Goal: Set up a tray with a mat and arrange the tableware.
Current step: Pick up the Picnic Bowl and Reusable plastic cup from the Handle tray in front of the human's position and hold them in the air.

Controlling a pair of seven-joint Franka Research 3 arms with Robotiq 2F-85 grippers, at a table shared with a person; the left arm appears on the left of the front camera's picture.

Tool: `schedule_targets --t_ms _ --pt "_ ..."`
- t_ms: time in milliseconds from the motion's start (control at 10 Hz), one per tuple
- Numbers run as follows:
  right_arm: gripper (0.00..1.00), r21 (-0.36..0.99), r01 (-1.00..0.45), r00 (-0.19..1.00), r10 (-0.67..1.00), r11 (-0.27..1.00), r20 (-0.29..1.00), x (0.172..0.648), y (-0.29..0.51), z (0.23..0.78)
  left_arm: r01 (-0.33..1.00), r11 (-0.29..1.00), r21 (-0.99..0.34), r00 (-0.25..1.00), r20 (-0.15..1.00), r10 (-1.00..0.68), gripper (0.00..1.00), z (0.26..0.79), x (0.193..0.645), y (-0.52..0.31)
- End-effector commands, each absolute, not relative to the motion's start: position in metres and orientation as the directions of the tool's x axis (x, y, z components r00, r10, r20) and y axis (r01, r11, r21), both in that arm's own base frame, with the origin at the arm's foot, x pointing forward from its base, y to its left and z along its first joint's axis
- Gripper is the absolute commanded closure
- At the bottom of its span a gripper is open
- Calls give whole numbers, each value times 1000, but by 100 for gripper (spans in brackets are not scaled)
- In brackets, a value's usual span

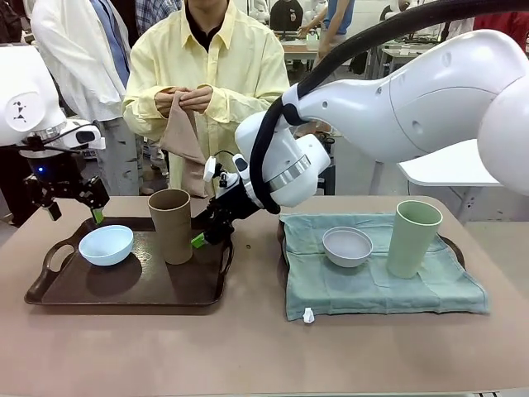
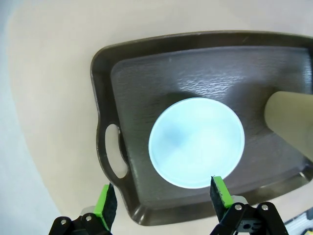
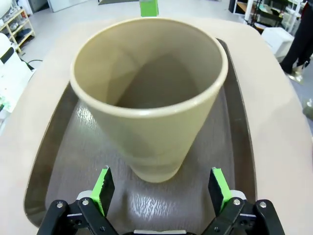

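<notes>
Basically looking at a half-finished job. Going down by size: seeing the table [image 1: 248, 356] carrying two trays, with the person [image 1: 215, 74] standing at 12 o'clock.

Counting the 3 o'clock tray [image 1: 453, 246] as done: lying under its green mat [image 1: 372, 289], holding the pale green cup [image 1: 413, 238] toward 2 o'clock and the grey-white bowl [image 1: 347, 246] toward 10 o'clock.

Counting the 9 o'clock tray [image 1: 132, 285] as pending: sitting bare, yet already carrying the tan cup [image 1: 170, 225] toward 2 o'clock and the light blue bowl [image 1: 106, 245] toward 9 o'clock.

Reading the brown cloth [image 1: 182, 136] in the person's hands as the missing mat. Probably needing cup and bowl lifted off, cloth laid down, both put back.

Noting the right gripper [image 3: 160, 190] reaching across the middle, lined up on the tan cup and just short of it, with jaws spread wide, gripping nothing. Noting the left gripper [image 1: 76, 211] hovering over that tray's 10 o'clock corner, near the light blue bowl, likewise spread wide and empty.
</notes>
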State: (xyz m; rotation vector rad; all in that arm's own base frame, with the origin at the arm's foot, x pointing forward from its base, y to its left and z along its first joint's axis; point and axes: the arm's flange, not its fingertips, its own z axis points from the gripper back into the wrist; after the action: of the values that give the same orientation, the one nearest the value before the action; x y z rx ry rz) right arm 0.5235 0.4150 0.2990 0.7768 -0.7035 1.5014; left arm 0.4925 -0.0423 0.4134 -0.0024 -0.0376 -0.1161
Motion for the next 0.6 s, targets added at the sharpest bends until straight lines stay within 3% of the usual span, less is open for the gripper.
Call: schedule_targets --t_ms 0,500 --pt "0 -32 -997 -70 576 -77 814 529 422 294 153 988 3 988 12 -153 0 405 503 -31" --pt "0 -16 -994 -71 535 -107 842 529 433 293 171 985 11 985 -27 -171 0 388 507 -29"
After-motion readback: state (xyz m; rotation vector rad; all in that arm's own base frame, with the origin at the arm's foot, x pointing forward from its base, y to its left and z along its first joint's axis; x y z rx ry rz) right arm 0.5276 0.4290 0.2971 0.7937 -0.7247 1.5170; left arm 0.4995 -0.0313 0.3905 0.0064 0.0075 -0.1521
